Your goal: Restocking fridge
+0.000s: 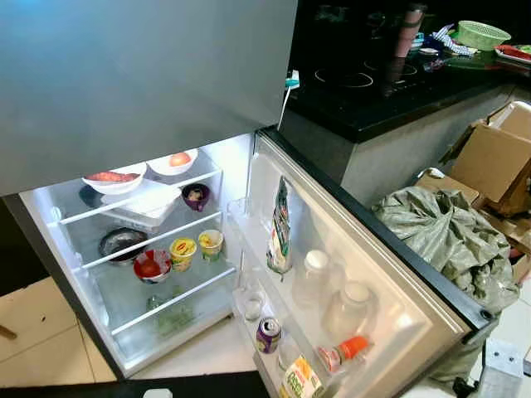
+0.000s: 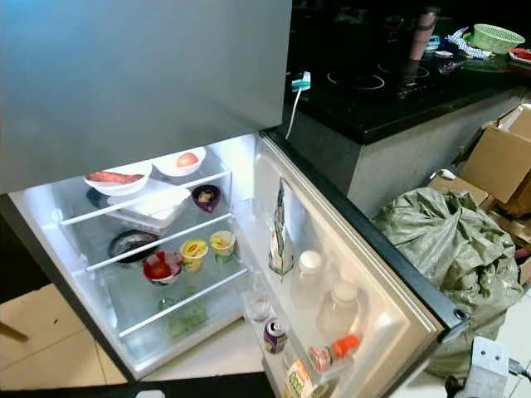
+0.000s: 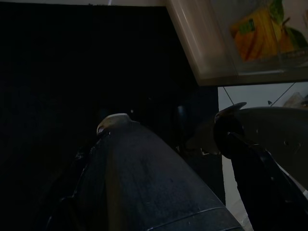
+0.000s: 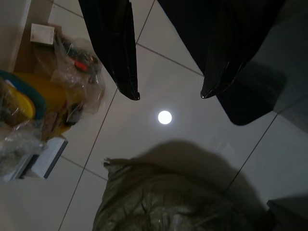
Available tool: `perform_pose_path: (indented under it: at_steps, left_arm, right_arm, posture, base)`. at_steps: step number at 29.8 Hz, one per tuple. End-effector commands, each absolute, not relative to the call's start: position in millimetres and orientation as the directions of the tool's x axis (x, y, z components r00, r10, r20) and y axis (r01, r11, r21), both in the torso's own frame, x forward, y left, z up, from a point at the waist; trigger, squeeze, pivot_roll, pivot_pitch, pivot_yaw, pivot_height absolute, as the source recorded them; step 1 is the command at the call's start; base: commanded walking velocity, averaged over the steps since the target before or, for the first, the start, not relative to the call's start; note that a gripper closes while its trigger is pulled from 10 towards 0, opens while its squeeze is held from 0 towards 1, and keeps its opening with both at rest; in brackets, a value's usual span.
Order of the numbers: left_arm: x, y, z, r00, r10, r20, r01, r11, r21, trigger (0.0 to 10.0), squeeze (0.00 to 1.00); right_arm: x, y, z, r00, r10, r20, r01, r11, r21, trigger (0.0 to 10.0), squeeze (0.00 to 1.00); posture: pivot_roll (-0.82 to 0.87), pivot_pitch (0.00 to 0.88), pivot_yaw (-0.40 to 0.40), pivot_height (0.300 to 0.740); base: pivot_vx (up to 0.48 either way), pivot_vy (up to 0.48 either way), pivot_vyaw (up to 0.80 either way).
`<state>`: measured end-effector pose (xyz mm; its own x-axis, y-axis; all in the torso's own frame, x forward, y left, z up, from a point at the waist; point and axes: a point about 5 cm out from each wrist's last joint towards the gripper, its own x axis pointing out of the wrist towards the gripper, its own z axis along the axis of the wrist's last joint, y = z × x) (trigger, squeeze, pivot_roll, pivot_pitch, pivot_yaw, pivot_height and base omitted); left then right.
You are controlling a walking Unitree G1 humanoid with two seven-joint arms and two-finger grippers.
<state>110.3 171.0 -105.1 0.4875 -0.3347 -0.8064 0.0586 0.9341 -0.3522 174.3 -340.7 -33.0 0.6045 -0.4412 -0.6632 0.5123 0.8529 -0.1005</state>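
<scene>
The fridge's lower compartment [image 1: 158, 240] stands open and lit, its door [image 1: 390, 323] swung out to the right. On the glass shelves sit a white bowl of sweet potato [image 1: 114, 181], a white bowl with an apple [image 1: 172, 161], a purple cup [image 1: 196, 196], a dark bowl [image 1: 122, 242], a red bowl [image 1: 152, 267] and two yellow cups [image 1: 183, 251]. The door bins hold a tall packet [image 1: 280, 228], two clear bottles [image 1: 314, 278], a purple can [image 1: 268, 334], an orange-capped bottle [image 1: 344, 352] and a juice carton [image 3: 257, 33]. My right gripper [image 4: 169, 95] hangs open over the tiled floor. My left gripper [image 3: 173, 118] hangs open in shade below the door bin.
A stuffed green sack [image 1: 444, 236] lies on the floor right of the door, with cardboard boxes [image 1: 498, 157] behind it. A black countertop [image 1: 390, 83] with a cooktop and a green basket [image 1: 481, 35] runs behind. Bagged clutter [image 4: 72, 72] lies on the floor near my right gripper.
</scene>
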Motion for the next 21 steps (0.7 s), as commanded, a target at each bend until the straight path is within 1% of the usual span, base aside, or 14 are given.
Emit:
perform_pose_path:
  at_steps: [1,5,10,15,21]
  left_arm:
    - [78.0,163.0,-114.8,0.368,-0.357,-0.859,0.035,0.928,-0.37,10.0,0.0]
    - [78.7,162.9,-114.7,0.369,-0.356,-0.858,0.039,0.929,-0.369,10.0,0.0]
    - [79.8,161.4,-114.5,0.369,-0.361,-0.856,0.044,0.927,-0.373,10.0,0.0]
    - [79.9,161.1,-114.5,0.369,-0.362,-0.856,0.045,0.927,-0.372,10.0,0.0]
    - [80.8,163.8,-114.3,0.384,-0.344,-0.857,0.018,0.931,-0.365,10.0,0.0]
  right_arm:
    - [167.9,-339.8,-37.2,0.582,-0.446,-0.68,0.525,0.845,-0.104,10.0,0.0]
    - [164.1,-338.6,-40.0,0.568,-0.441,-0.695,0.517,0.848,-0.116,10.0,0.0]
    - [150.6,-333.2,-49.7,0.531,-0.42,-0.736,0.484,0.863,-0.144,10.0,0.0]
    - [143.7,-331.0,-53.8,0.516,-0.415,-0.749,0.479,0.865,-0.149,10.0,0.0]
    - [140.5,-328.6,-56.5,0.509,-0.407,-0.758,0.477,0.867,-0.145,10.0,0.0]
  posture:
    - [-0.09,0.0,-0.074,0.74]
    - [-0.09,0.0,-0.074,0.74]
    - [-0.09,0.0,-0.075,0.74]
    - [-0.09,0.0,-0.074,0.74]
    - [-0.09,0.0,-0.072,0.74]
  base:
    - [-0.349,0.0,0.0]
    - [-0.351,0.0,0.0]
    - [-0.334,0.0,0.0]
    - [-0.296,0.0,0.0]
    - [0.0,0.0,0.0]
